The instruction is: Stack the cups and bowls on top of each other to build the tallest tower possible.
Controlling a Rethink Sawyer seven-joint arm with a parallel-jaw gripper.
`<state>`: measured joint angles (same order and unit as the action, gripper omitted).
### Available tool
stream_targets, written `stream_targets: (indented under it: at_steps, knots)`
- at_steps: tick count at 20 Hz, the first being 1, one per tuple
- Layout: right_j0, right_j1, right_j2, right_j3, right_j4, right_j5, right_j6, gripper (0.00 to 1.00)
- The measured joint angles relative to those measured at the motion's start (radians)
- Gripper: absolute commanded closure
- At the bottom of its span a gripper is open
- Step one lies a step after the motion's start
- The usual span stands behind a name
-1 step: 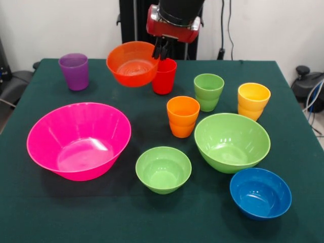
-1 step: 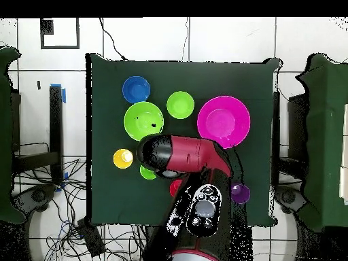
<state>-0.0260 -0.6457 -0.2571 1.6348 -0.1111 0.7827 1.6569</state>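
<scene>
My gripper is shut on the right rim of the red-orange bowl at the back of the table; the bowl tips its mouth forward. A red cup stands just right of it. A purple cup is at the back left. Orange, light green and yellow cups stand mid-right. The huge pink bowl, small green bowl, large green bowl and blue bowl sit apart in front. Nothing is stacked. In the overhead view the arm hides the gripper.
All pieces but the held bowl rest on a dark green tablecloth. From above, the pink bowl, large green bowl and blue bowl lie beyond the arm. Chairs and cables surround the table.
</scene>
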Motion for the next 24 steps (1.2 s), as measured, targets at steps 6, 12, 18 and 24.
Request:
stream_targets:
  at_steps: [6, 12, 18, 24]
  knots:
    - [0.001, 0.017, -0.001, -0.049, 0.000, 0.019, 0.000, 1.00]
    - [-0.019, 0.056, -0.001, -0.142, 0.001, 0.019, 0.000, 1.00]
    - [-0.049, 0.100, 0.004, -0.240, 0.003, 0.019, 0.000, 1.00]
    - [-0.064, 0.142, 0.008, -0.328, 0.021, 0.020, 0.000, 1.00]
